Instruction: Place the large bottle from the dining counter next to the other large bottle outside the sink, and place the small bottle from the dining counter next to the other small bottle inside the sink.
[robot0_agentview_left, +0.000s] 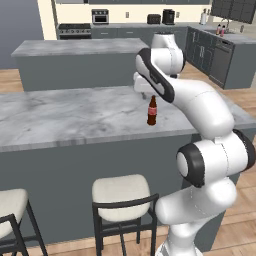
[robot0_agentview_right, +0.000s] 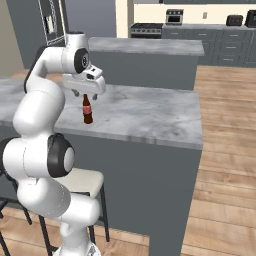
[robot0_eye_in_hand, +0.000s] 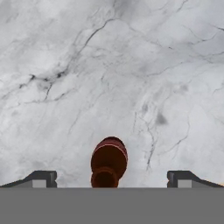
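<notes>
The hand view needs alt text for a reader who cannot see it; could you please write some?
Seen from straight above, a small dark-brown bottle with a red label stands upright on the grey-white veined marble dining counter. It sits between the two dark tips of the open gripper, which touch nothing.

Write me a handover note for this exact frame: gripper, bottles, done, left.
Gripper: open, empty, poised right above the small bottle, fingertips either side of its cap, not touching.
Small bottle: upright on the dining counter, near the edge on the robot's side.
Sink area: far back right in the left base view; two small reddish shapes stand there, too small to identify.
Done: nothing delivered that these views show.
Left: descend, close on the small bottle, carry it into the sink beside its twin; then the large bottle, unsighted here.
</notes>
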